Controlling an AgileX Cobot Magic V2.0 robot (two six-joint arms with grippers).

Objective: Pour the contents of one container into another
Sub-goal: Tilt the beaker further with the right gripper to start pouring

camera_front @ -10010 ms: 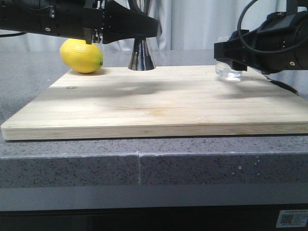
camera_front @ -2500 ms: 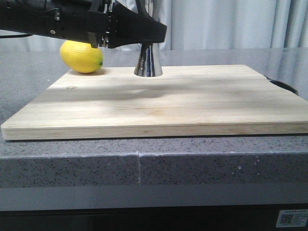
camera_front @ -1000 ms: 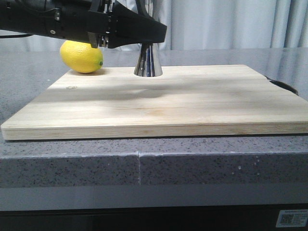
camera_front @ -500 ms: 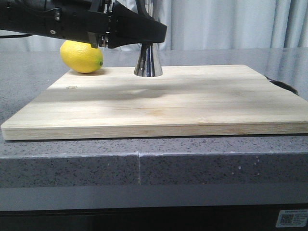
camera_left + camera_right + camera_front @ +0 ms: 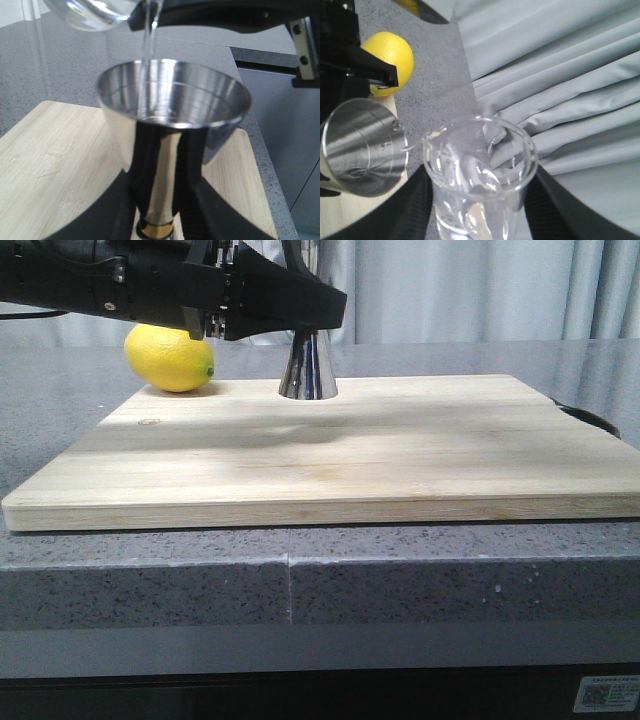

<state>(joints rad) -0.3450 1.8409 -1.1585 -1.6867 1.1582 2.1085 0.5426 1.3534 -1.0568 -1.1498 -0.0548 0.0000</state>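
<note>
The steel jigger [image 5: 307, 371] is held in the air over the wooden board [image 5: 330, 460], and my left gripper [image 5: 312, 318] is shut on its narrow waist. In the left wrist view the jigger's open cup [image 5: 172, 102] fills the middle, with my left gripper [image 5: 157, 202] clamped just above the gold band. A thin stream of clear liquid [image 5: 147, 47] falls into it from the tilted glass beaker [image 5: 90, 12]. My right gripper [image 5: 480, 200] is shut on the beaker [image 5: 480, 167], whose lip reaches over the jigger [image 5: 362, 147]. The right arm is outside the front view.
A yellow lemon [image 5: 170, 358] lies on the grey counter just behind the board's back left corner, close to the left arm; it also shows as the lemon [image 5: 390, 60] beyond the jigger. Grey curtains [image 5: 560, 75] hang behind the counter.
Ten seconds ago the right arm held the beaker low over the board's back right; it has since left the front view. The jigger shifted slightly right. Nothing differs over the last second.
</note>
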